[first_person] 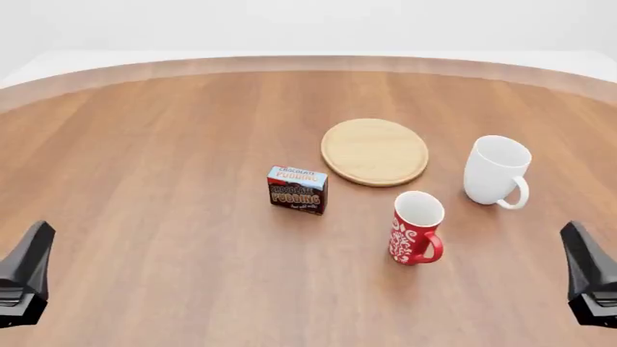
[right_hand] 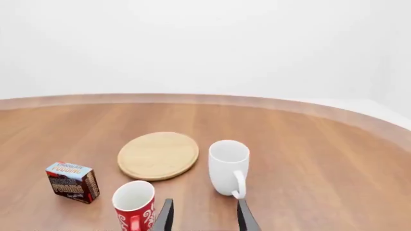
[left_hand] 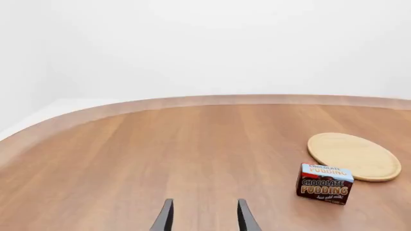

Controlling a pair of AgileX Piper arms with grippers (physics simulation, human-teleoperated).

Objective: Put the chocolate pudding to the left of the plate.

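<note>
The chocolate pudding (first_person: 297,189) is a small brown and red box with a light blue top band, standing upright on the table just in front of and left of the plate (first_person: 374,152), a flat round tan wooden disc. Both also show in the left wrist view, pudding (left_hand: 324,183) and plate (left_hand: 353,156), and in the right wrist view, pudding (right_hand: 72,182) and plate (right_hand: 158,155). My left gripper (left_hand: 204,216) is open and empty, far from the box at the table's near left. My right gripper (right_hand: 204,216) is open and empty at the near right.
A red patterned mug (first_person: 415,228) stands in front of the plate, right of the pudding. A white mug (first_person: 498,172) stands right of the plate. The wooden table (first_person: 154,144) has a curved far edge.
</note>
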